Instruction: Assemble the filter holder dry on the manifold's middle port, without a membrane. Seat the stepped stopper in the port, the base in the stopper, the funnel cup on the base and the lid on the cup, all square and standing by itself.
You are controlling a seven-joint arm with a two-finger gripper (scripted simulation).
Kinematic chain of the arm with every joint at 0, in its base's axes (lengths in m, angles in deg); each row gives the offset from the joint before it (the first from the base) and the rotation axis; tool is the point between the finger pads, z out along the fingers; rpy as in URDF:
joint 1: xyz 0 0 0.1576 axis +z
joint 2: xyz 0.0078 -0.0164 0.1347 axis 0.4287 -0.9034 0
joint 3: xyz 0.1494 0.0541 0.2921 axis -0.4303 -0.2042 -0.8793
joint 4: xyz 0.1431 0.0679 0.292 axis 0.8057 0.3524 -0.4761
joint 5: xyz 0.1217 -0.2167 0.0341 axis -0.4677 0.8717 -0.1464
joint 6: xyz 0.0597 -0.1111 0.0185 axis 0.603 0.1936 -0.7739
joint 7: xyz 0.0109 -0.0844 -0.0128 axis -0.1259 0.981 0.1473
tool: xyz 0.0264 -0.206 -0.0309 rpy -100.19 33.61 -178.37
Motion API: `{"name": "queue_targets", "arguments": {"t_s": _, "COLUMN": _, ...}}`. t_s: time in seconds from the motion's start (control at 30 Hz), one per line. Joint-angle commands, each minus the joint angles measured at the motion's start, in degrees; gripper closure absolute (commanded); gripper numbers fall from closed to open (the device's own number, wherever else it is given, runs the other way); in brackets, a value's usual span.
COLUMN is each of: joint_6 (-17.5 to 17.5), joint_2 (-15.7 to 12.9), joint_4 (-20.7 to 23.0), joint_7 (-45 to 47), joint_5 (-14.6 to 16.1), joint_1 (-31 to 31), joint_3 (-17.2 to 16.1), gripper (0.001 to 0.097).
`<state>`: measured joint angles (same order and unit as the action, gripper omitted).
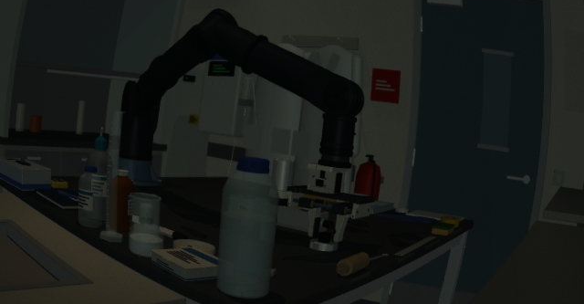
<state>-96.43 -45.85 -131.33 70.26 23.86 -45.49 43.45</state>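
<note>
The manifold (365, 206) is partly hidden behind my gripper and a large bottle; its ports cannot be made out in the dim light. My gripper (325, 236) points straight down, low over the black bench, and is open around the dark top of a small part. That part is a pale round disc (324, 245) with a dark stub, resting on the bench. A clear funnel cup (144, 212) stands on the left of the bench, above a shallow white round piece (145, 242). A flat round lid (194, 245) lies beside them.
A large white bottle with a blue cap (247, 231) stands at the near bench edge, left of the gripper. A brush with a wooden handle (353, 263) lies to the right front. A small box (185, 262), several bottles (107, 194) and a red bottle (367, 178) stand around.
</note>
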Motion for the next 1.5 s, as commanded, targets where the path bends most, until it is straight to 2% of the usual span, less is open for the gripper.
{"name": "queue_targets", "arguments": {"t_s": 0.0, "joint_6": 0.0, "joint_2": 0.1, "joint_4": 0.0, "joint_7": 0.0, "joint_5": 0.0, "joint_1": 0.0, "joint_3": 0.0, "gripper": 0.0443}}
{"name": "queue_targets", "arguments": {"t_s": 0.2, "joint_6": 0.0, "joint_2": 0.1, "joint_4": 0.0, "joint_7": 0.0, "joint_5": 0.0, "joint_1": 0.0, "joint_3": 0.0, "gripper": 0.0443}}
{"name": "queue_targets", "arguments": {"t_s": 1.03, "joint_6": 0.0, "joint_2": 0.1, "joint_4": 0.0, "joint_7": 0.0, "joint_5": 0.0, "joint_1": 0.0, "joint_3": 0.0, "gripper": 0.0943}}
{"name": "queue_targets", "arguments": {"t_s": 1.47, "joint_6": 0.0, "joint_2": 0.1, "joint_4": 0.1, "joint_7": 0.0, "joint_5": 0.0, "joint_1": 0.0, "joint_3": 0.0, "gripper": 0.0943}}
